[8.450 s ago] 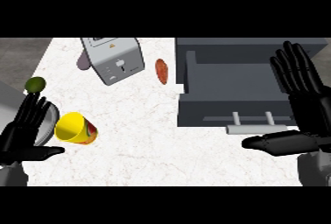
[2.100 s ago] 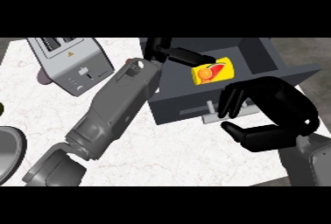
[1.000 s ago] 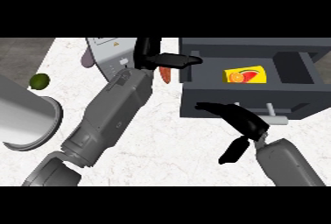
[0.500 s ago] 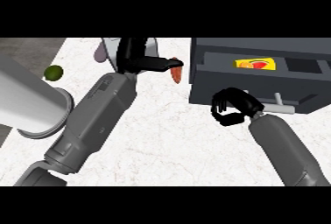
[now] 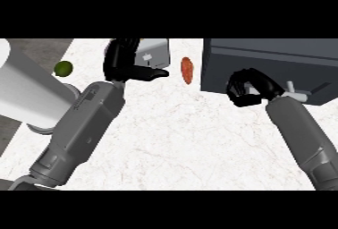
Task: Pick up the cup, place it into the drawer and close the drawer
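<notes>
Nearest us, our right hand [image 5: 247,87] is curled on nothing, at the front of the closed drawer [image 5: 277,60], over the left part of its handle [image 5: 299,95]. Farther off, our left hand [image 5: 125,62] hovers with straight fingers before the toaster [image 5: 156,50]. The cup is hidden from us.

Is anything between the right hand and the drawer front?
Only the left part of the drawer handle is. The right hand, fingers curled, is right at the drawer front, over the left part of its handle. The orange-red item lies on the counter off to the drawer's left, out of the way. The cup is not in view.
</notes>
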Controlling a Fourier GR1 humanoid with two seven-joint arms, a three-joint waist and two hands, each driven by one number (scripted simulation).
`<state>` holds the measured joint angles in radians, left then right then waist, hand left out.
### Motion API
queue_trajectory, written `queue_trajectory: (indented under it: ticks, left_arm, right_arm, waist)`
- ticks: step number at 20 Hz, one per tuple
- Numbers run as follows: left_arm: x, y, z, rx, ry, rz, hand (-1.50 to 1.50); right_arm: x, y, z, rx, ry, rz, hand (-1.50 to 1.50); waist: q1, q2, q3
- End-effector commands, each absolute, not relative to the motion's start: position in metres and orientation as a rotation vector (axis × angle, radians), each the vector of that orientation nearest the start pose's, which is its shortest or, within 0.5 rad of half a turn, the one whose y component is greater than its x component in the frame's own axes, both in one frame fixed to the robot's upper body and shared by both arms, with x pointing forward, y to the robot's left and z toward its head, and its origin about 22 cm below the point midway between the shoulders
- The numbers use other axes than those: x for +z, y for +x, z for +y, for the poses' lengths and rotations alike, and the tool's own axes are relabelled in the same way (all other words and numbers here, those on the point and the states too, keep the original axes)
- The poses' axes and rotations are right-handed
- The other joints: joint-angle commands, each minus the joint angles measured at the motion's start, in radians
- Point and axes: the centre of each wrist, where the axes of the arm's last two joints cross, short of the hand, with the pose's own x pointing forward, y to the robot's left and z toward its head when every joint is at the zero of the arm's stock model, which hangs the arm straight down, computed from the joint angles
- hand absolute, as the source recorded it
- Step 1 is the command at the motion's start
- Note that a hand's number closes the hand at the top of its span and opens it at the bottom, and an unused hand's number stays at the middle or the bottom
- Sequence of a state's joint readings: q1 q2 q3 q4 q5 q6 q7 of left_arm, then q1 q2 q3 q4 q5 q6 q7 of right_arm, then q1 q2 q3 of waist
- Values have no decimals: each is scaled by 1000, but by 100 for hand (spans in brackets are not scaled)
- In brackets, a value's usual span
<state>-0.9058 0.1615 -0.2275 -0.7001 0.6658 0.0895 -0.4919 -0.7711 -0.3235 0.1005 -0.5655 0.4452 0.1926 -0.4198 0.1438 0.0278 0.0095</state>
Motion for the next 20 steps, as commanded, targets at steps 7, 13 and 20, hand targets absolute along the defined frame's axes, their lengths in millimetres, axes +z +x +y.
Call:
queue_trajectory:
  ticks: [7, 13, 20]
  left_arm:
    - [67, 415, 166, 41, -418, -1889, -150]
    - [66, 412, 165, 18, -450, -1886, -150]
    - [60, 407, 160, 6, -487, -1872, -150]
  right_arm:
    - [109, 440, -301, 834, -356, -1614, 150]
    - [122, 440, -312, 819, -318, -1636, 150]
    - [121, 434, -322, 793, -272, -1638, 150]
  waist:
    - [62, 17, -6]
    - [76, 22, -7]
    - [82, 22, -6]
